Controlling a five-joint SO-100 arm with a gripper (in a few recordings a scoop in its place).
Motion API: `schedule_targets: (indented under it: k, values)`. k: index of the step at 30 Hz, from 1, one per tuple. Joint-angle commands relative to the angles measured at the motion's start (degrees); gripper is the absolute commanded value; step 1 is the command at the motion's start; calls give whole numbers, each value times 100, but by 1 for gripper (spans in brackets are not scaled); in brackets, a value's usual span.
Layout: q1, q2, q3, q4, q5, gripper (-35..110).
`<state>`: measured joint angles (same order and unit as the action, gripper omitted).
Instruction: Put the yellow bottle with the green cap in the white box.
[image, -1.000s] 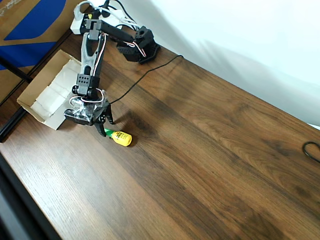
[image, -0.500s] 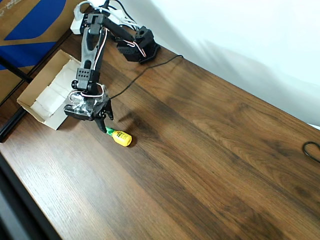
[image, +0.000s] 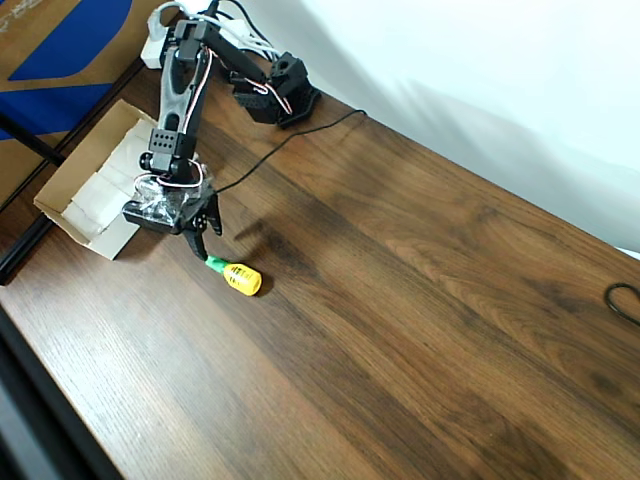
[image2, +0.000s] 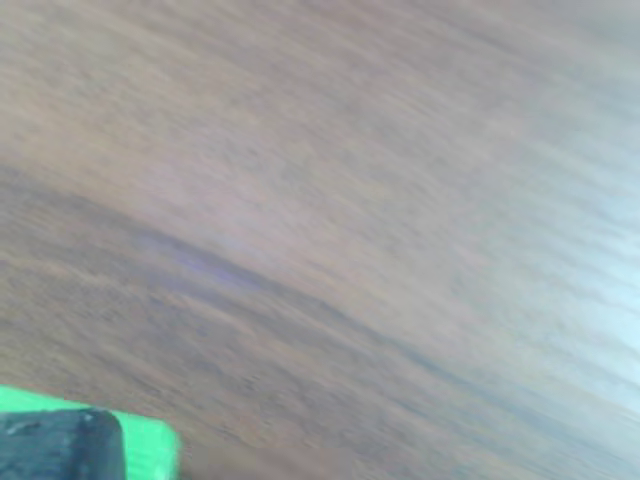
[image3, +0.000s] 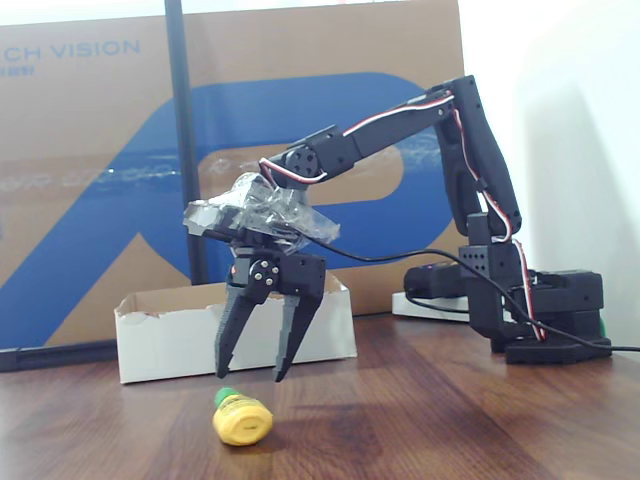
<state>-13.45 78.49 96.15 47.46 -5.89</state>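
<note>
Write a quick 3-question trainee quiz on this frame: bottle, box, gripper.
1. True or false: the gripper is shut on the bottle.
2. How does the bottle sit on the table? A) upright B) on its side C) inside the box
3. Fill in: in the fixed view the gripper's open fingers point ____, hanging above the bottle.

Key: 1 false: the jaws are open and the bottle lies free on the wood. 2 B: it lies on its side in the overhead view, outside the box. 3 down.
</note>
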Motion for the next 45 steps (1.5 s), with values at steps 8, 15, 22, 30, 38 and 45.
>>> schedule_targets:
  k: [8,15,22,30,38,45]
  values:
    - [-483,-220,-545,-44,-44,25]
    - [-677,-589,-791,-35,-62,25]
    - [-606,-580,-703,-26,-141,21]
    - [-457,-387,-589,-26,-176,0]
    - [-457,-237,-571,18,-158,0]
    - [-105,826,-360,18,26,0]
